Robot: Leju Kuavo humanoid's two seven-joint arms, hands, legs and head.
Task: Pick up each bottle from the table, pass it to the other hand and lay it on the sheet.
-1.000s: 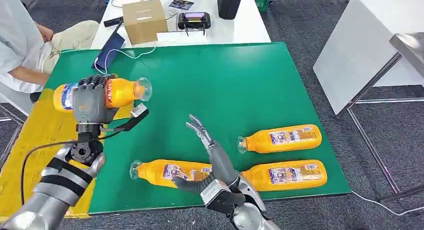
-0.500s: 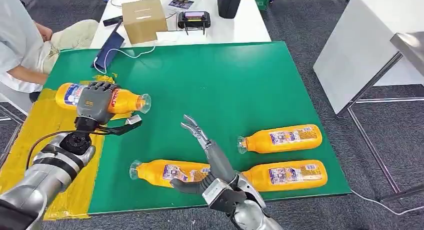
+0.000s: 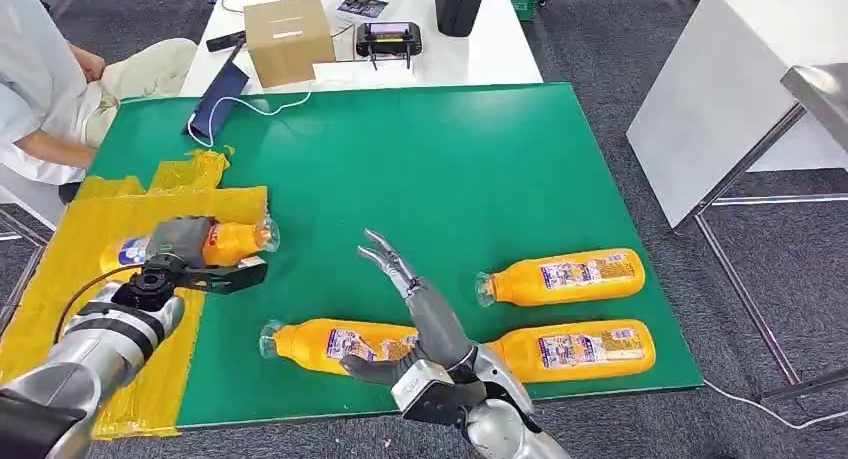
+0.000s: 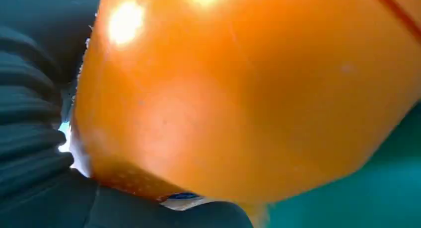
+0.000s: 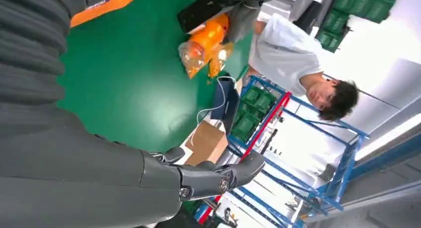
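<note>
While the left hand (image 3: 183, 241) grips an orange plastic juice bottle (image 3: 215, 244) lying on its side, that bottle sits low over the yellow sheet (image 3: 60, 269) at the left edge of the green table mat (image 3: 420, 169), clear cap end pointing toward the green. Fingers wrap over the bottle's middle, thumb curled around it, mostly hidden in the head view. Left wrist view: orange bottle body (image 4: 238, 99) pressed right against the grey palm. Whether the bottle touches the sheet, cannot tell.

Right hand (image 3: 420, 314) holds nothing, fingers long and spread wide, pointing up and away over the mat. It hovers above a second orange bottle (image 3: 335, 341) lying flat near the mat's front edge, cap to the left. Two more orange bottles lie flat to the right: one (image 3: 562, 276) further back, one (image 3: 580, 348) near the front edge, both with white labels.

Behind the mat is a white table (image 3: 490, 49) with a brown cardboard box (image 3: 288, 37), a black handheld controller (image 3: 388, 41) and a dark blue flat pouch (image 3: 218, 99) with a white cable. A person in a white shirt (image 3: 35, 89) sits at the far left.
</note>
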